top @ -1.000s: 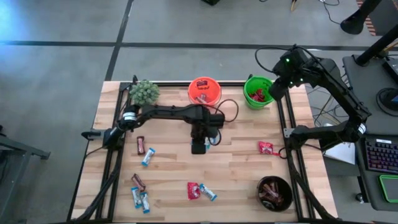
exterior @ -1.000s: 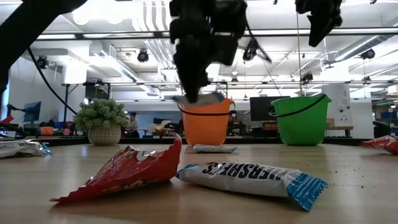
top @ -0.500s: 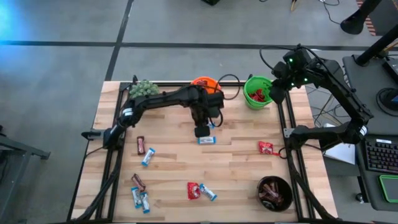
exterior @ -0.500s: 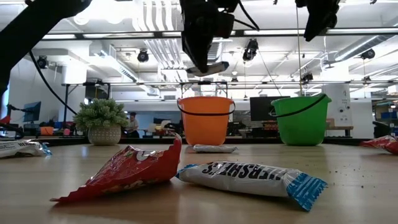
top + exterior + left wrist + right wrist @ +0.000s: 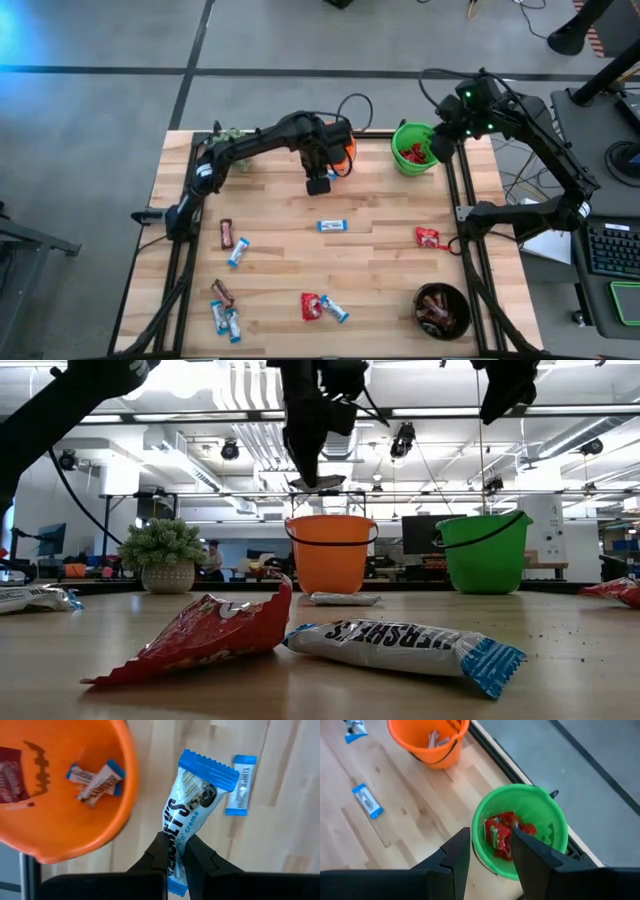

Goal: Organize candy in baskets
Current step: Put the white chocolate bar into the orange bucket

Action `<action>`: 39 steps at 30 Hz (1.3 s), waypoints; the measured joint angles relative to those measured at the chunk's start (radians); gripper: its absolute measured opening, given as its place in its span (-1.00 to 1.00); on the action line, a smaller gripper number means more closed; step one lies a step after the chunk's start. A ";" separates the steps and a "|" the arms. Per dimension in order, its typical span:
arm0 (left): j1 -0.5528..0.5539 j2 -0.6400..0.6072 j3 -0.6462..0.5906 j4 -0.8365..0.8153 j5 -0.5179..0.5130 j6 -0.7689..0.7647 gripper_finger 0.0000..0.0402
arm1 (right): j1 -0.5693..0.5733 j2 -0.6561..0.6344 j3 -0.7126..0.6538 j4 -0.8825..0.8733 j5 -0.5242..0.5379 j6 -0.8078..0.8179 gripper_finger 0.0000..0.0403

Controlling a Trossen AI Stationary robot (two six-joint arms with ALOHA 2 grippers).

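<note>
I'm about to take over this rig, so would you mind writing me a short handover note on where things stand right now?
Left gripper: shut on a blue-and-white candy, held up beside the orange pail, not yet over it.
Right gripper: open and empty, above the green pail.
Done: blue-and-white candies in the orange pail, red ones in the green pail, brown ones in the black bowl.
Left: drop the held candy, then clear the table: one blue-and-white candy mid-table, a red packet on the right side, a mixed pair at the front and several at the front left.
</note>
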 joint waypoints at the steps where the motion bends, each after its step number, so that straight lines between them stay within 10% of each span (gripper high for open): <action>1: 0.013 0.000 0.000 0.000 0.000 0.016 -0.97 | 0.000 0.000 0.000 0.008 0.000 0.009 -0.34; 39: 0.292 0.005 0.000 0.249 0.246 0.402 -0.92 | 0.000 0.001 0.000 0.203 0.012 0.312 -0.34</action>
